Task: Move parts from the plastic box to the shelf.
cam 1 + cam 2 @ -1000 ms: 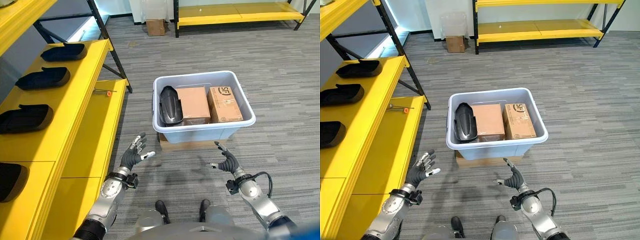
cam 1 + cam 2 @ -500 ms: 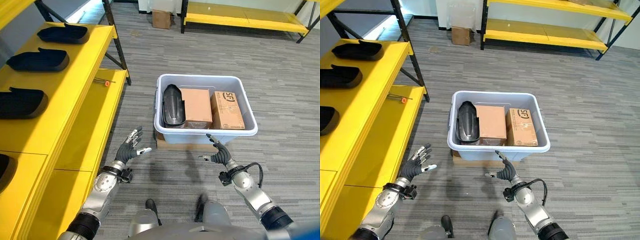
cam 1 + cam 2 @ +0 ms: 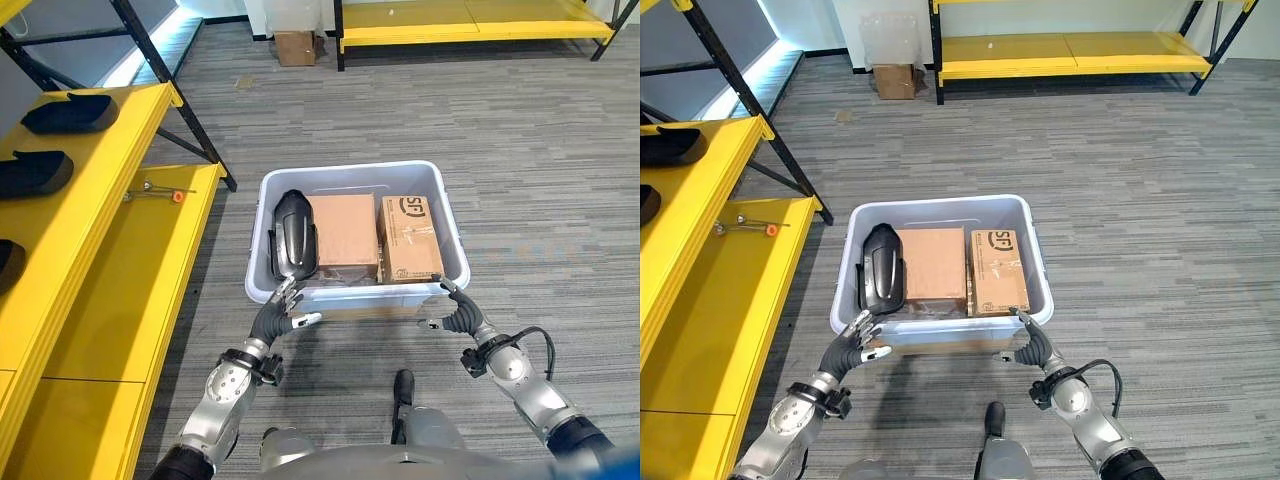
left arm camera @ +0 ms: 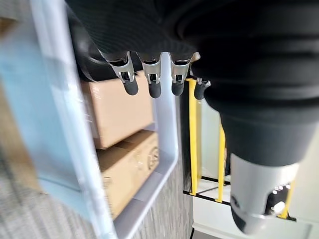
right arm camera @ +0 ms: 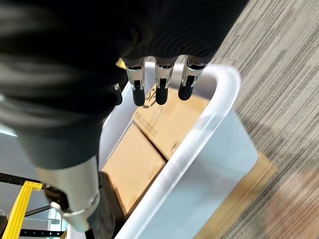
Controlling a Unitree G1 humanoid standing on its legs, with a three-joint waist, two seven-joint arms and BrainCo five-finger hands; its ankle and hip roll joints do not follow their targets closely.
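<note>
both hands hover at the near wall of the box (image 3: 345,295), fingers spread and relaxed, holding nothing: the left hand (image 3: 275,316) by the near left corner, the right hand (image 3: 457,314) by the near right corner. the box is pale grey plastic with a rolled rim, sitting on grey carpet on a flat piece of cardboard (image 5: 249,191). inside, against its left wall, stands the part (image 3: 294,238), a glossy black curved shell with a rounded far end. right of it lie two brown cartons side by side, a plain carton (image 3: 345,231) touching the part and a printed carton (image 3: 409,237) by the right wall. on the left the yellow shelf (image 3: 105,260) carries more black parts (image 3: 68,112) on its upper level and a small tool with an orange tip (image 3: 160,193) on the lower one. far off, a second yellow shelf (image 3: 470,20) and a small carton (image 3: 294,47) stand by the wall.
</note>
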